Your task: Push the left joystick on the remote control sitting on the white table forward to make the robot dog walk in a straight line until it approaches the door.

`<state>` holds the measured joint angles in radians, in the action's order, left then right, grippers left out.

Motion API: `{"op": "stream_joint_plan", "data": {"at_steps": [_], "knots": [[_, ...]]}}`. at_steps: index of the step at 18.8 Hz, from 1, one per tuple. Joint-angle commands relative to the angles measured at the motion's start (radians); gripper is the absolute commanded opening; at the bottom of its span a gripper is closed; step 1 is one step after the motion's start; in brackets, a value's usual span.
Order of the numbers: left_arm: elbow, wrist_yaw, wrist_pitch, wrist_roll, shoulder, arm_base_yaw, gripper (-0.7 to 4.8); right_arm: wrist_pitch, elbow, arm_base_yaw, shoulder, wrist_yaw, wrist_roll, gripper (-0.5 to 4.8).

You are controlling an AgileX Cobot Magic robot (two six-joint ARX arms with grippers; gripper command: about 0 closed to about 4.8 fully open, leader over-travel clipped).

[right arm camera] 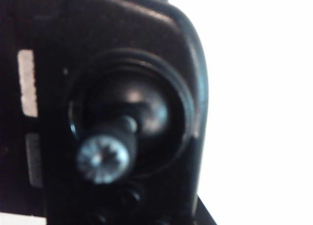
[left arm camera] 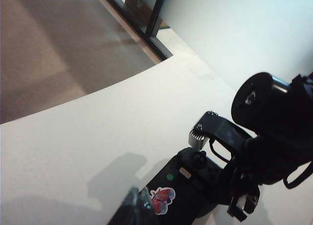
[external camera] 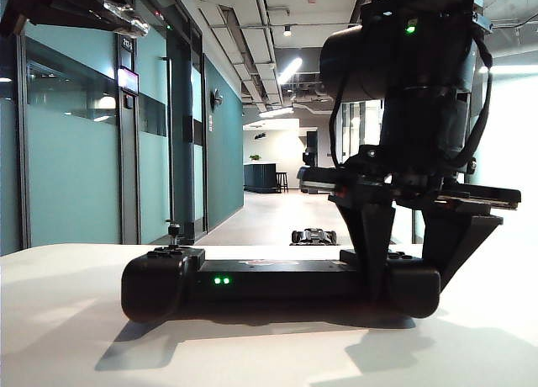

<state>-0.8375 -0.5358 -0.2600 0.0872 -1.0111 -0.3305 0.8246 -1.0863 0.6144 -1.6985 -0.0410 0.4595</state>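
The black remote control (external camera: 277, 282) lies on the white table (external camera: 76, 336) with two green lights lit. Its left joystick (external camera: 174, 230) stands upright and untouched at the left end. My right gripper (external camera: 408, 290) straddles the controller's right end, with one finger on its front face and the other against its outer end. The right wrist view is filled by the right-hand stick (right arm camera: 105, 156), blurred and very close. Of my left gripper only a blurred fingertip (left arm camera: 133, 201) shows, above the controller (left arm camera: 181, 195) near a red sticker (left arm camera: 162, 199). The robot dog (external camera: 313, 235) crouches on the corridor floor beyond the table.
A teal glass wall with dark-framed doors (external camera: 181, 151) runs along the left of the corridor. The corridor floor stretches away behind the dog toward a dark counter (external camera: 262, 177). The table's curved far edge (left arm camera: 122, 83) borders the brown floor.
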Motion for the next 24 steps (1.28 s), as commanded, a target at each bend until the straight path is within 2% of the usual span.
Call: {"op": "stream_joint_plan", "data": {"at_steps": [1,5,8,10,13,18,24], "knots": [[0.0,-0.082,-0.002,-0.049,-0.066,0.0,-0.05,0.006,-0.001,0.001,0.004,-0.014,0.031,2.04],[0.0,-0.106,-0.008,-0.172,-0.224,0.0,-0.05,0.013,-0.001,0.0,0.003,0.002,0.093,2.0],[0.0,-0.15,-0.01,-0.217,-0.303,0.0,-0.05,0.015,-0.001,0.0,0.004,0.05,0.117,1.99],[0.0,-0.179,-0.015,-0.278,-0.351,0.0,-0.05,0.015,-0.001,0.0,0.003,0.049,0.117,1.98],[0.002,-0.213,-0.014,-0.324,-0.407,-0.002,-0.05,0.013,-0.001,0.0,0.003,0.049,0.117,1.98],[0.036,-0.273,0.033,-0.343,-0.458,-0.003,-0.05,0.013,-0.001,0.0,0.003,0.046,0.117,1.98],[0.036,-0.274,0.074,-0.343,-0.507,-0.021,-0.05,0.015,-0.001,0.0,0.003,0.045,0.117,1.98]]}}
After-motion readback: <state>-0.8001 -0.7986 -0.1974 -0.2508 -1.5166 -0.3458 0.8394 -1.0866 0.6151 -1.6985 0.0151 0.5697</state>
